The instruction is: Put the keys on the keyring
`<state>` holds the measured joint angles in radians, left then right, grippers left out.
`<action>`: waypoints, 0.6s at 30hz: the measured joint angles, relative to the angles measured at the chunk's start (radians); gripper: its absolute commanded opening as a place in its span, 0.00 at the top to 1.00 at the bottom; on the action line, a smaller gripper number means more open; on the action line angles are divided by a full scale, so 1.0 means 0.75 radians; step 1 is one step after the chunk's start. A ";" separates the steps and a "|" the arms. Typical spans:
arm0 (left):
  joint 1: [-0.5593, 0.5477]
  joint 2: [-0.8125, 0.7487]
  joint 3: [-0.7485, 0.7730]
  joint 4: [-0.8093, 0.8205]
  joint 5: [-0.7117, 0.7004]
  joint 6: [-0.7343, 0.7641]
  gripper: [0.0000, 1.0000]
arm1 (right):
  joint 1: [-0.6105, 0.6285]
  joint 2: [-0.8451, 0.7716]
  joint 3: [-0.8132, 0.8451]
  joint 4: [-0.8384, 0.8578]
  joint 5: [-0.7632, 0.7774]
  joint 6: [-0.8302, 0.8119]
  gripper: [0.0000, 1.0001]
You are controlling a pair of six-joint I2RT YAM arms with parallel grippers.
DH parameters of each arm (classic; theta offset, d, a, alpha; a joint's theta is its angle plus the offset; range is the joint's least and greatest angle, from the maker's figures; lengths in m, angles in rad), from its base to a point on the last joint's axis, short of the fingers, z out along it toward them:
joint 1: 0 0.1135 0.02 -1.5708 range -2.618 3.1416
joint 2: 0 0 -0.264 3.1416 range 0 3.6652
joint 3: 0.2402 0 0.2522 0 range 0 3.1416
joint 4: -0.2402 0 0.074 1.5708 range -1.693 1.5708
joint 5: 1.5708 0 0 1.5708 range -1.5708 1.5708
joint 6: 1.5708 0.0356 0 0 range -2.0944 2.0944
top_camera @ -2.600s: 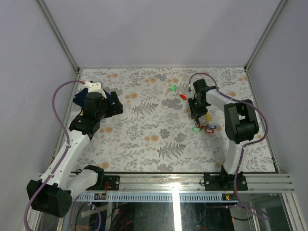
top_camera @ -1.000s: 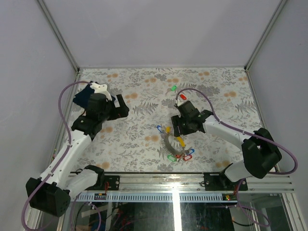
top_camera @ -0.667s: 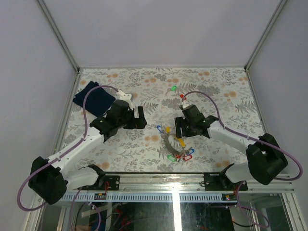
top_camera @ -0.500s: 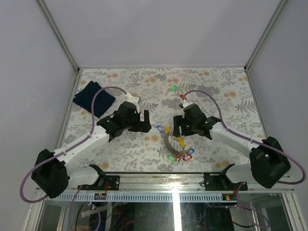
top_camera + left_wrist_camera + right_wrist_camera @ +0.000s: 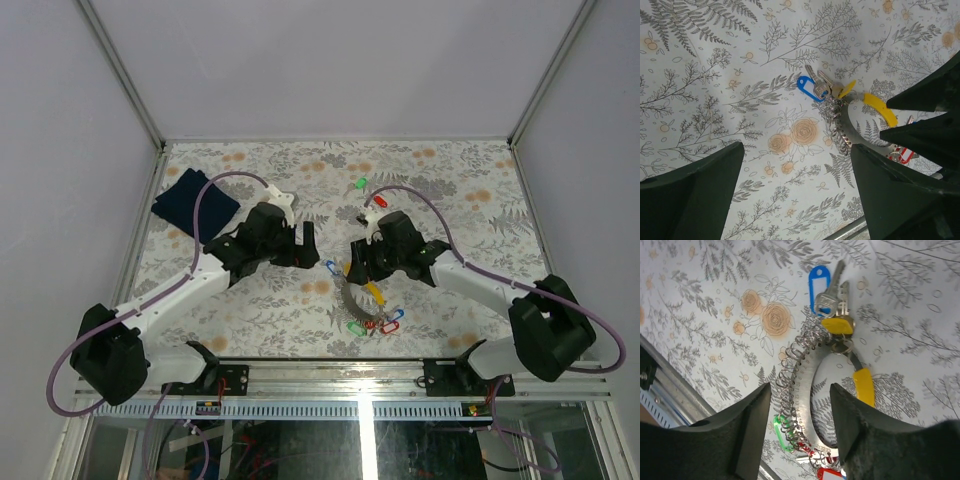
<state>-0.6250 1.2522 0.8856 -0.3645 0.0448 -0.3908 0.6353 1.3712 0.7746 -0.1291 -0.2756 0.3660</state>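
While the left gripper [image 5: 796,147] and right gripper [image 5: 799,385] hover open and empty, one keyring [image 5: 803,371] lies on the desk [image 5: 450,170] between them, with one blue-tagged key [image 5: 819,282] and one yellow-tagged key [image 5: 837,325] at its far end. Beyond lie two loose ones, a green-tagged key [image 5: 361,185] and a red-tagged key [image 5: 380,201].

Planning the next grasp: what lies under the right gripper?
The right gripper hangs open over the keyring, a blue-tagged key and two yellow tags. One finger partly covers the red tags at the ring's end, beside a green tag.
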 measured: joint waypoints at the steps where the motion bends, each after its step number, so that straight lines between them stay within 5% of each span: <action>1: 0.008 0.002 0.001 0.004 0.007 0.004 0.10 | -0.001 0.031 0.017 0.005 -0.034 -0.018 0.48; 18: 0.070 0.016 0.027 0.007 0.025 0.061 0.10 | -0.001 0.328 0.093 0.119 -0.180 -0.050 0.64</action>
<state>-0.5728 1.2644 0.9062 -0.3595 0.0639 -0.3450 0.6346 1.6173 0.8440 -0.0399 -0.4107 0.3286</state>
